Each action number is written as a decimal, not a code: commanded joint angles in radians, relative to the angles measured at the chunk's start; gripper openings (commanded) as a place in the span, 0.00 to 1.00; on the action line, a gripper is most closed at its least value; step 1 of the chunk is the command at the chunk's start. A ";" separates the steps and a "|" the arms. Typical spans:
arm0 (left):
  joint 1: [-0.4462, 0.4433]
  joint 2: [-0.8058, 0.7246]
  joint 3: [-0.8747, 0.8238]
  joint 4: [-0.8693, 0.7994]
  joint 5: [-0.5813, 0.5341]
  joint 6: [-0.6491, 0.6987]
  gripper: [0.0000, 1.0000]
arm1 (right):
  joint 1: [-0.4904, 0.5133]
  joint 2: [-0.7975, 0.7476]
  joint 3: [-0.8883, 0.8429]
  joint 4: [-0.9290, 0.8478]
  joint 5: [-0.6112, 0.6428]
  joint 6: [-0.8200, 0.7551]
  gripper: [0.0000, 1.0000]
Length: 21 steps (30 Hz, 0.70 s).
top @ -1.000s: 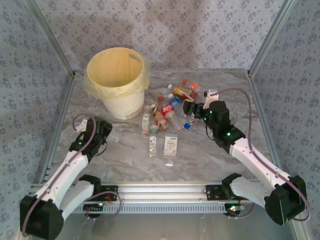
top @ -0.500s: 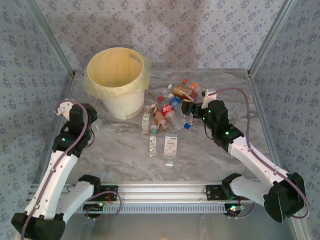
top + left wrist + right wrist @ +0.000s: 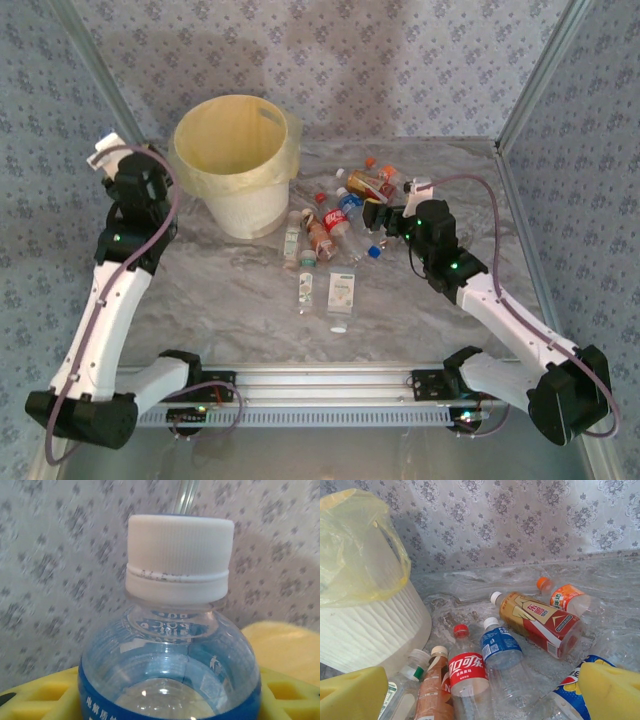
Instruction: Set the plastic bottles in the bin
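Top external view, starting at the left: my left arm point(image 3: 110, 270) stands tall at the left edge of the desk point(image 3: 250, 290). Its wrist is high and just beside the bin point(image 3: 248, 208), not over the mouth as far as I can judge. Left wrist view: the yellow left fingers point(image 3: 35, 697) are clamped on one plastic bottle point(image 3: 170, 675) with a white cap and a blue label, held upright against the patterned wall. I judge the step in hand to be the drop. To do it well I would carry the bottle to the right until it hangs above the middle of the open mouth, clear of the rim and of the yellowish bag folded over it. Only then would I part the fingers, because a release near the edge could bounce the bottle back onto the desk. Right of the bin, the other plastic bottles point(image 3: 335, 215) lie in a loose heap on the desk. Right wrist view: the right fingers point(image 3: 352, 692) are wide apart with nothing gripped, well above the desk by that heap, near a red-labelled bottle point(image 3: 466, 670) and a blue-labelled one point(image 3: 501, 647). I would have that arm wait clear of the bin.
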State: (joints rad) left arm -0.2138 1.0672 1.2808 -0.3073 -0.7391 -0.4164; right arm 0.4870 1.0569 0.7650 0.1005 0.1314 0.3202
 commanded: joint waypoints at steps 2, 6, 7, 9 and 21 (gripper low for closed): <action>0.005 0.046 0.098 0.170 0.118 0.075 0.57 | 0.008 -0.014 0.041 -0.011 0.010 -0.020 1.00; 0.005 0.111 0.145 0.235 0.256 0.055 0.57 | 0.008 -0.019 0.039 -0.012 0.016 -0.021 1.00; 0.005 0.126 0.157 0.244 0.275 0.054 0.57 | 0.009 -0.020 0.039 -0.014 0.015 -0.023 1.00; 0.004 0.168 0.186 0.256 0.311 0.063 0.57 | 0.007 -0.024 0.042 -0.020 0.016 -0.024 1.00; 0.004 0.457 0.432 0.066 0.423 0.184 0.57 | 0.010 -0.046 0.031 -0.043 0.040 -0.032 1.00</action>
State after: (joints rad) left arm -0.2138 1.4960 1.6550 -0.1795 -0.3313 -0.2867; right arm 0.4873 1.0302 0.7750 0.0788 0.1463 0.3058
